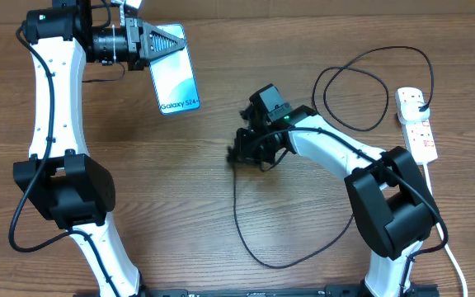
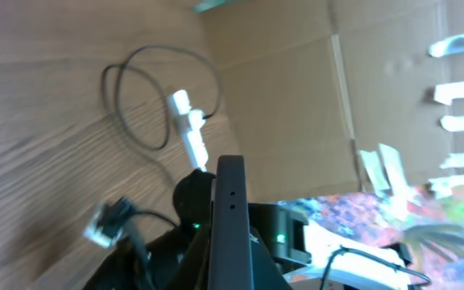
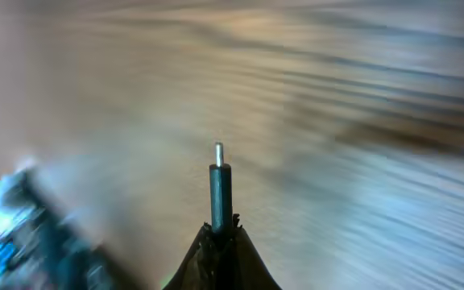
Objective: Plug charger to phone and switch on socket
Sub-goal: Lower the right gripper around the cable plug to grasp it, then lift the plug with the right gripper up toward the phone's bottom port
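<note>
The left gripper (image 1: 163, 43) pinches the top of the slim phone with the bright blue screen (image 1: 180, 82), far left over the brown wooden table (image 1: 171, 214). The right gripper (image 3: 220, 240) is squeezed on the thin black charger (image 3: 219, 197). Its tip pokes out, sharp and clear. The long white socket (image 1: 417, 124) lies far right, its switches too small to see.

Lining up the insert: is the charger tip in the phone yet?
No, the right gripper holds the tip mid-table, well apart from the phone.
</note>
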